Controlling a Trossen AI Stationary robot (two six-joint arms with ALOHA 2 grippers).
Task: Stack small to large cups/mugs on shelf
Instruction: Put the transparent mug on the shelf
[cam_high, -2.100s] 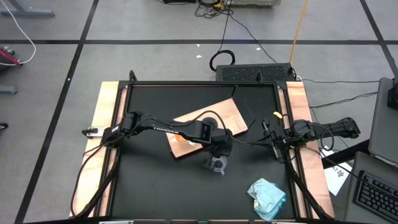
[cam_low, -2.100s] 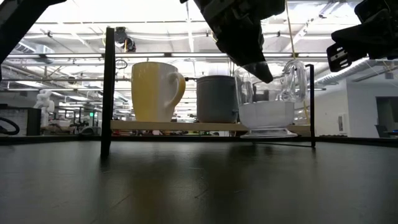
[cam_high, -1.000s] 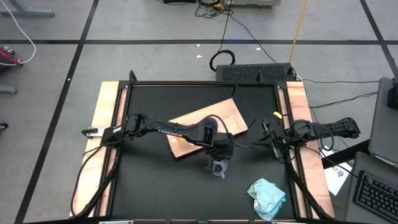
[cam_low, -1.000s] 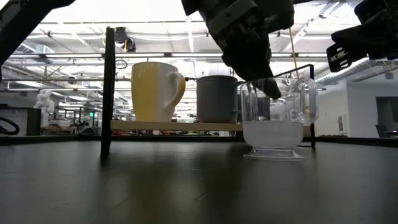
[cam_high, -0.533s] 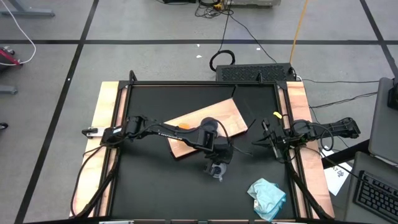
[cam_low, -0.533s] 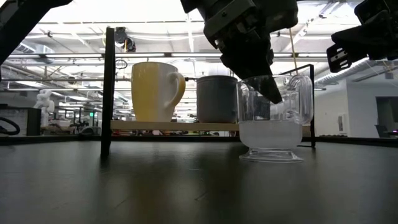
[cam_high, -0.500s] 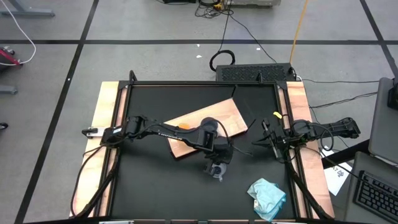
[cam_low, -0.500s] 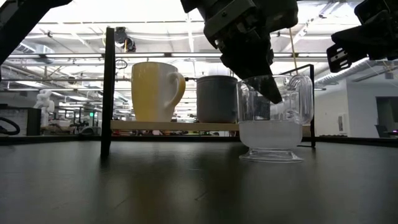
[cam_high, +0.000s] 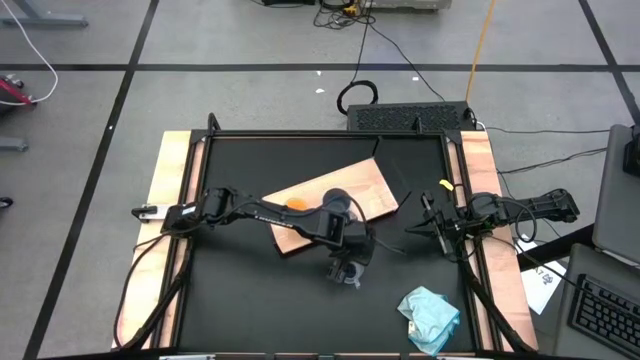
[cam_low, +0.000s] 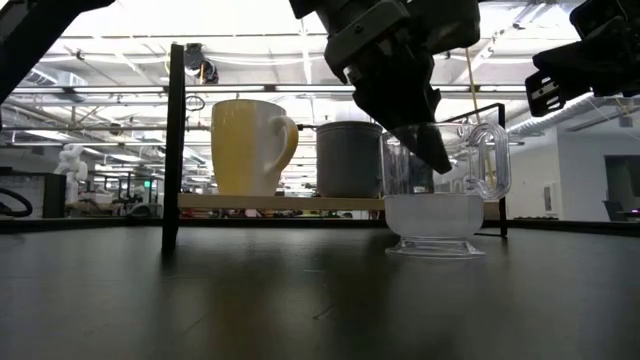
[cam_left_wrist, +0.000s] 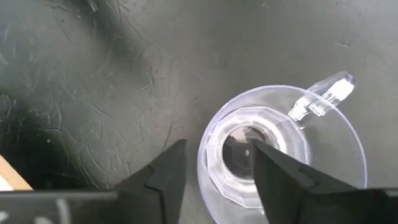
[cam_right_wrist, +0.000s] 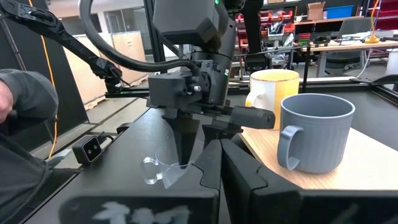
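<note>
The clear glass cup (cam_left_wrist: 283, 155) stands upright on its base on the black table (cam_high: 250, 290), just off the shelf's near edge, its handle (cam_left_wrist: 323, 96) free. My left gripper (cam_left_wrist: 217, 149) hangs over it, open and pointing down. One finger (cam_left_wrist: 168, 171) is outside the cup's wall and the other (cam_left_wrist: 273, 171) is over the inside, with a gap on both sides of the rim. The yellow mug (cam_high: 297, 203) and the blue-grey mug (cam_high: 338, 199) stand on the light-wood shelf (cam_high: 370, 185). My right gripper (cam_high: 412, 229) waits shut near the table's right edge.
A pale teal cloth (cam_high: 432, 318) lies crumpled at the near right of the table. Black frame posts (cam_low: 175, 140) rise at the table's edges. A person's grey sleeve (cam_right_wrist: 25, 93) shows beyond the table in the right wrist view.
The glass cup has come down from about shelf height onto the table. My left gripper has stayed at the cup's rim.
</note>
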